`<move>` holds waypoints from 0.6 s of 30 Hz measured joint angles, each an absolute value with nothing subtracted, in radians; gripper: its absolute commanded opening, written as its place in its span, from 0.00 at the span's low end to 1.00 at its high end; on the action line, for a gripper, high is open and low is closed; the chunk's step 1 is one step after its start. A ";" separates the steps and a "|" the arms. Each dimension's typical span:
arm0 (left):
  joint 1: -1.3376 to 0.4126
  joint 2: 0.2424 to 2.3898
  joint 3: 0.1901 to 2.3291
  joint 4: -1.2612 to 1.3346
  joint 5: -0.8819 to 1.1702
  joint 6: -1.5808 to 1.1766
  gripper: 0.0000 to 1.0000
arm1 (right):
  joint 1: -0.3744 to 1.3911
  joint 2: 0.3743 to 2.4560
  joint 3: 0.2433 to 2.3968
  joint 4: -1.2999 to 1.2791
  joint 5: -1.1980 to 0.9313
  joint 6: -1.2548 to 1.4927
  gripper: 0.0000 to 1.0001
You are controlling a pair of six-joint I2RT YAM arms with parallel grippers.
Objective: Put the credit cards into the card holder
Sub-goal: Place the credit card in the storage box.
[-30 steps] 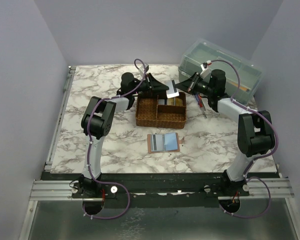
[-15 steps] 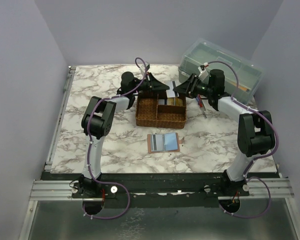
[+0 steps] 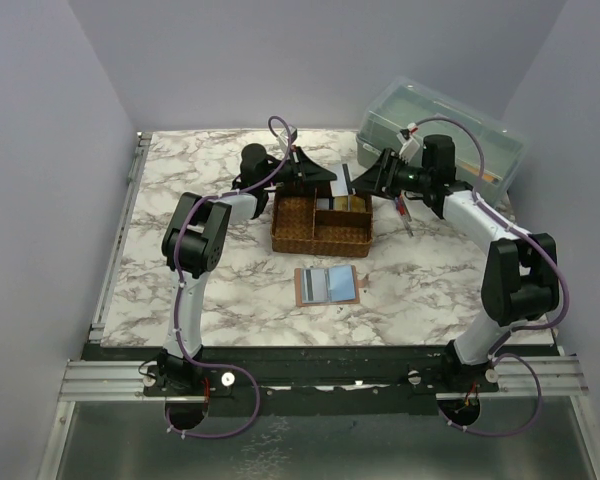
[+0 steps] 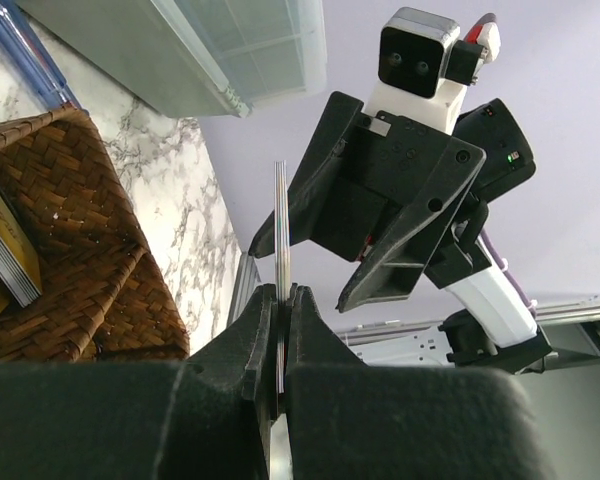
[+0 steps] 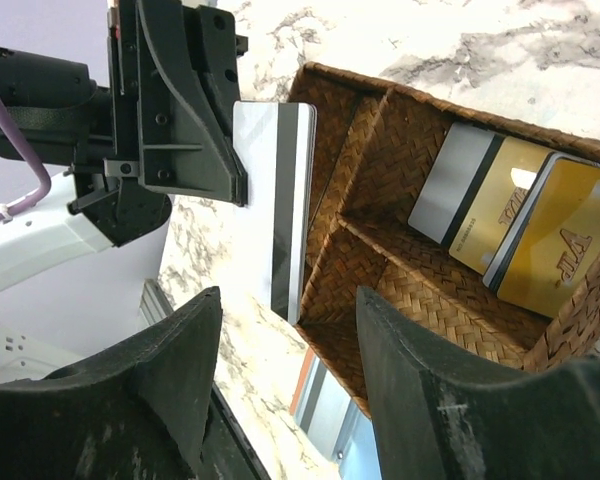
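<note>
Pinching one card (image 5: pixel 270 190) — left gripper (image 4: pixel 283 297), two cards (image 5: pixel 480 205) in tray (image 5: pixel 390 160)

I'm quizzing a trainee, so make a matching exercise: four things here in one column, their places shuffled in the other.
Things:
1. silver-white card with a dark stripe
2. gold cards
3. tan folding leather card holder
4. translucent green plastic box

Places:
A. far right corner of the marble table
B. in a compartment of the brown woven tray
C. pinched in the left jaws
D. lying open, nearer than the tray

Pairs: 1-C, 2-B, 3-D, 4-A
</note>
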State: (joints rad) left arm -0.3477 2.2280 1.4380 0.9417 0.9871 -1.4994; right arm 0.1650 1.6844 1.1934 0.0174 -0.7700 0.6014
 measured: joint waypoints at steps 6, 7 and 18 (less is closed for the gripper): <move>-0.348 2.228 1.435 0.925 0.987 -1.478 0.00 | 0.176 1.684 1.200 -0.028 -0.766 0.574 0.55; -0.348 2.228 1.434 0.923 0.987 -1.476 0.00 | 0.178 1.684 1.201 -0.030 -0.766 0.574 0.54; -0.348 2.228 1.432 0.888 0.987 -1.453 0.00 | 0.197 1.684 1.228 -0.047 -0.767 0.572 0.51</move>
State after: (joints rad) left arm -0.3481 2.2280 1.4322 0.8875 0.9867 -1.4532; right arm 0.1974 1.6844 1.2278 -0.0471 -0.7670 0.5716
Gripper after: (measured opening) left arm 0.036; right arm 0.505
